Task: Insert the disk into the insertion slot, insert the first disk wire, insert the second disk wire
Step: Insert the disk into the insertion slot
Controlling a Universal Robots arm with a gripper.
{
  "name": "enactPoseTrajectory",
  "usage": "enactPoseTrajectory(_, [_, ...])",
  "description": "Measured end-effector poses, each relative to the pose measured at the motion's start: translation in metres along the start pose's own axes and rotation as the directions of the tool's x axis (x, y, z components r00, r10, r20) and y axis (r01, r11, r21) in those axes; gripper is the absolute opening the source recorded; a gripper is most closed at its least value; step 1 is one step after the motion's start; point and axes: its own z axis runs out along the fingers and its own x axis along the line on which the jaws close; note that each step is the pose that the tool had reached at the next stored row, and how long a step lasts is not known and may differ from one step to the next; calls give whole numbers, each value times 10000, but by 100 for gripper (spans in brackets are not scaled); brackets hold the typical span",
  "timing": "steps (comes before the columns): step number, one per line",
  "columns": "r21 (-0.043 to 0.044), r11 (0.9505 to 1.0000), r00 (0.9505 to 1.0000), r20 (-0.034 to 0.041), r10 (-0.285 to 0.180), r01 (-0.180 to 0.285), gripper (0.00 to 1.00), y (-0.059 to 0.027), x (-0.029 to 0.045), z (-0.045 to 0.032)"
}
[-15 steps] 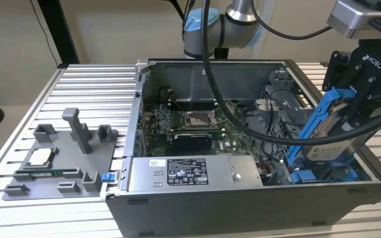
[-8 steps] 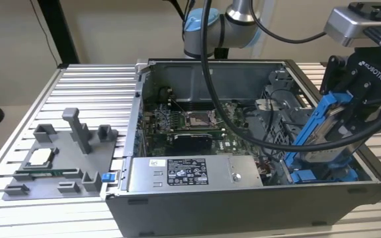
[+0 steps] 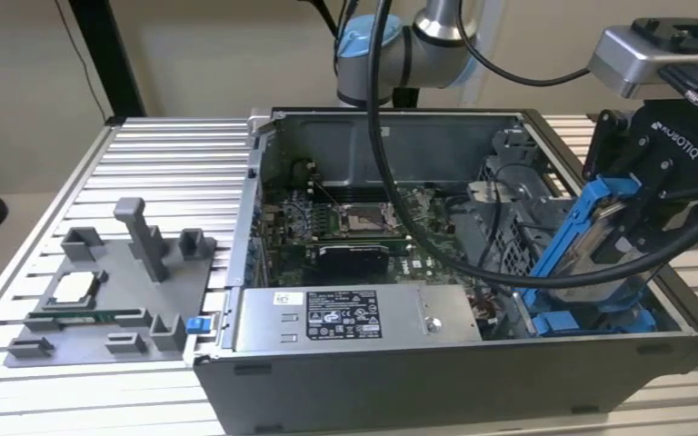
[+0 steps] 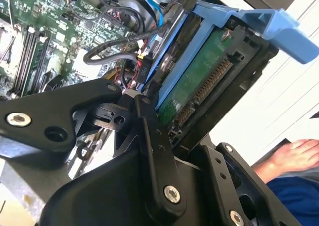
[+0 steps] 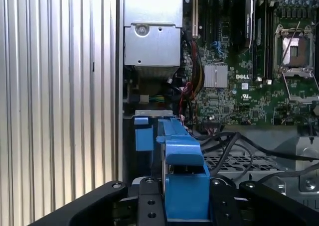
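There is one ribbed metal table [image 3: 167,163] and on it one open computer case [image 3: 446,381], centre to right of the exterior view. Inside the case are one motherboard [image 3: 428,250] with one square CPU socket [image 3: 359,218], one grey labelled power-supply box [image 3: 337,318] and one insertion slot [image 3: 592,322] at the lower right. One robot arm [image 3: 380,54] enters at the top, carrying one gripper [image 3: 632,222], which is clamped on the one disk [image 3: 573,232]. One grey fixture plate [image 3: 83,341] lies at the lower left. The second wrist view adds one person's hand [image 4: 291,156].
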Motion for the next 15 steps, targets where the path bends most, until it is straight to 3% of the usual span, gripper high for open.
enactPoseTrajectory(4, [0, 10000, 10000, 19, -1, 1, 0, -2, 2, 41])
enactPoseTrajectory(15, [-1, 10000, 10000, 23, -1, 1, 0, -11, 13, 239])
